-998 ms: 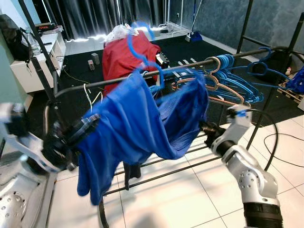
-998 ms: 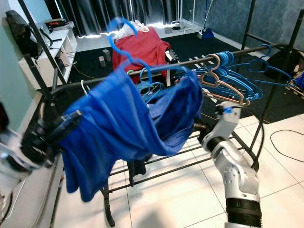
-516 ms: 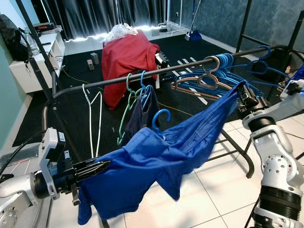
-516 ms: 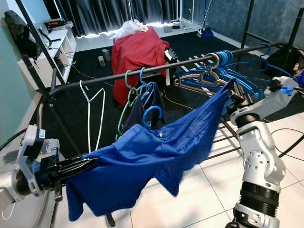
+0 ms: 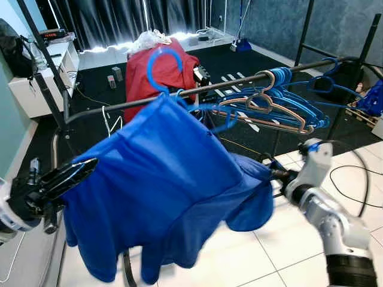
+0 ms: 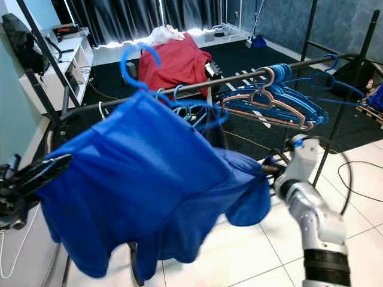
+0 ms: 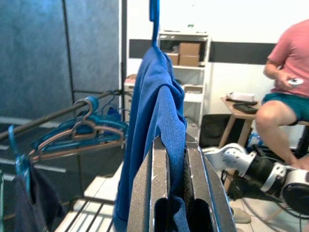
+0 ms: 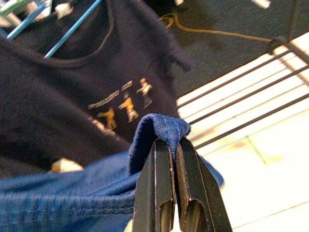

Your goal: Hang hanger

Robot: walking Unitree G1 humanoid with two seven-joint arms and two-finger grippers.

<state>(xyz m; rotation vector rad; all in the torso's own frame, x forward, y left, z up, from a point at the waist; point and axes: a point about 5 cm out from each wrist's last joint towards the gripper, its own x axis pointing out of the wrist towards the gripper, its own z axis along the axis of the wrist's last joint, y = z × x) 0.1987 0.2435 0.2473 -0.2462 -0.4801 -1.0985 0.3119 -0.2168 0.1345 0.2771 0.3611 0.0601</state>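
A blue shirt [image 5: 161,173] hangs on a blue hanger whose hook [image 5: 160,63] stands just above the black rail [image 5: 239,82], near its left part. Whether the hook rests on the rail I cannot tell. My left gripper [image 5: 88,164] is shut on the shirt's left shoulder edge; in the left wrist view its fingers [image 7: 161,183] clamp the blue cloth. At the shirt's lower right edge, my right gripper [image 5: 267,172] is shut on a fold of blue cloth [image 8: 161,129], below the rail.
A bunch of blue and tan hangers [image 5: 281,101] crowds the rail's right half. A dark printed shirt [image 8: 72,96] hangs behind the blue one. A red-draped object [image 5: 179,66] stands beyond the rack, a white shelf [image 5: 42,78] at left. A person [image 7: 289,82] sits nearby.
The shirt and hanger rose from low in front of the rack to rail height, the hook now above the rail. My right gripper came down and inward; my left gripper lifted.
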